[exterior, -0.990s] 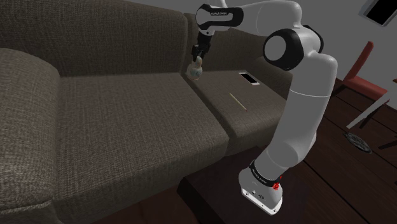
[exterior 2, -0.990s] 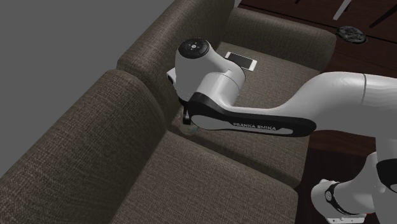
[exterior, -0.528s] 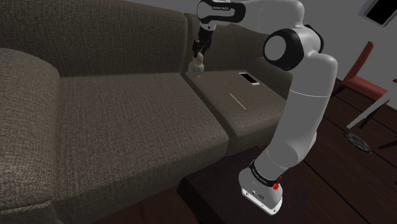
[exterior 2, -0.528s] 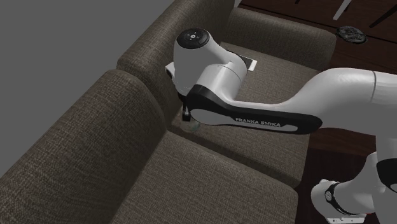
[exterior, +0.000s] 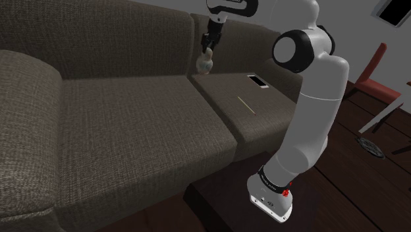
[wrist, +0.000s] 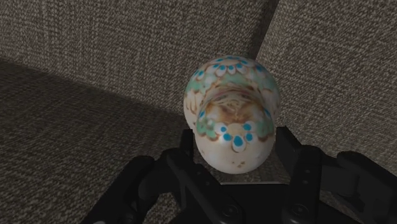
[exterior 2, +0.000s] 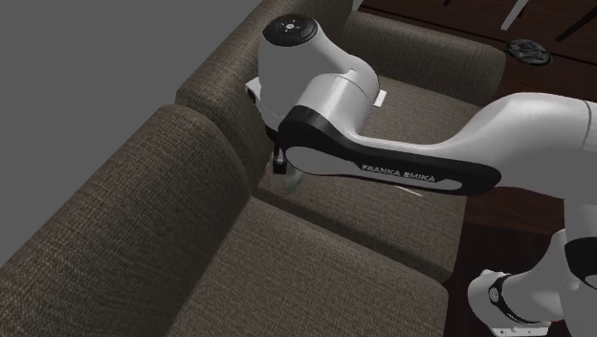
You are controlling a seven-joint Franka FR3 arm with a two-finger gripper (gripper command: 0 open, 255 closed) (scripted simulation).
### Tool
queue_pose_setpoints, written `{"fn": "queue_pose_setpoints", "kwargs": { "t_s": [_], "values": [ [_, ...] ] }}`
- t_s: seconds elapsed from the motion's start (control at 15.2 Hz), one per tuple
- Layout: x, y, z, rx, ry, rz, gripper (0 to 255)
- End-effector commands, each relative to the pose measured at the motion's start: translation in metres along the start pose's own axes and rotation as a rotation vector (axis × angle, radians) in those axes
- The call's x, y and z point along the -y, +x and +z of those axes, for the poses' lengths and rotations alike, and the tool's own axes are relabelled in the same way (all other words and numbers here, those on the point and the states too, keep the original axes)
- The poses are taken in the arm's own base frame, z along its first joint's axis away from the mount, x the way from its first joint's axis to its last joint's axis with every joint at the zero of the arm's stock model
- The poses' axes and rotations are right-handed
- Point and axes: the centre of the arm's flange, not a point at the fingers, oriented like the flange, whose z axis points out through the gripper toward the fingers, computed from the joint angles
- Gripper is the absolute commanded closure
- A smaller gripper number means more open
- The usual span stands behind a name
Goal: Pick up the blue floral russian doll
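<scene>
Clasping noted: one doll point(wrist: 232, 121), white with blue dots and green-brown pattern, is gripped between the two black fingers point(wrist: 287, 153) of the gripper point(wrist: 235, 149), jaws parted only by the doll's width. In the shoulder view the doll point(exterior: 205, 62) is seen at about twelve o'clock, under the gripper point(exterior: 207, 53), against the backrest of one brown sofa point(exterior: 132, 112), above the seam between two seat cushions. One phone point(exterior: 257, 81) is recorded at four o'clock of the doll, well apart. One thin pale stick point(exterior: 246, 105) lies at five o'clock.
</scene>
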Motion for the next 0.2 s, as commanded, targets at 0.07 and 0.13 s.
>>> {"fn": "queue_pose_setpoints", "kwargs": {
  "t_s": [0.07,0.13],
  "values": [
    [-0.0011,0.001,-0.0122,-0.001,0.0,0.0,255],
    [-0.0011,0.0011,-0.0122,-0.001,0.0,0.0,255]
  ]
}}
